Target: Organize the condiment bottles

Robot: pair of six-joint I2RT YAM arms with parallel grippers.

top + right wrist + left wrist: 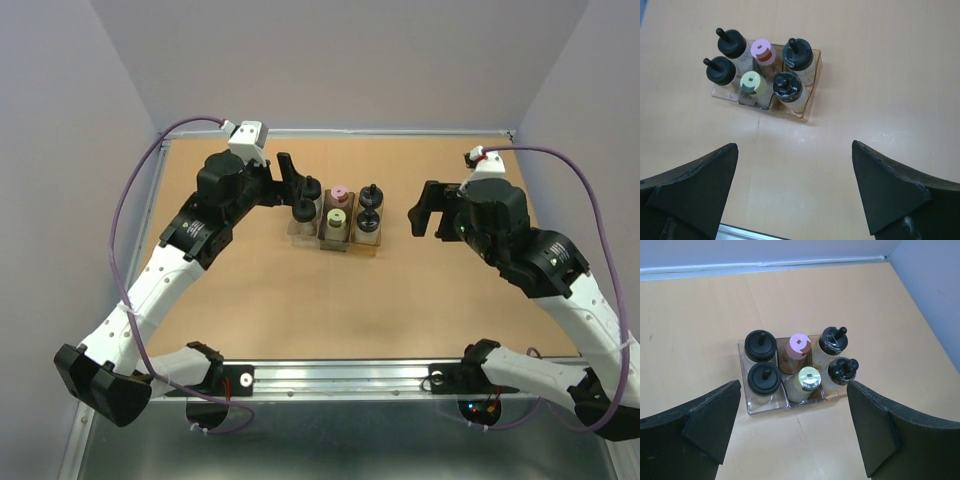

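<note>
Six condiment jars stand upright in the clear brownish three-compartment rack [352,249], two to a compartment, on the tan table [300,300]. Counted by cap, there are four black-capped jars [303,210], one pink-capped jar [339,193] and one yellow-green-capped jar [336,215]. In the top view two black ones fill the rack's left compartment and two more fill its right compartment. The middle compartment holds the pink one at the far end and the yellow-green one at the near end. The black caps have knobs on top. The pink and yellow-green caps are flat, each with a small square mark in the centre. No brand or lettering can be made out on any jar or on the rack. The left gripper [792,395] hangs just beside the rack's far left corner, its fingers [705,425] spread wide with nothing between them. The right gripper [794,147] is off to the rack's right, clear of it, its fingers [890,190] likewise spread and holding nothing
</note>
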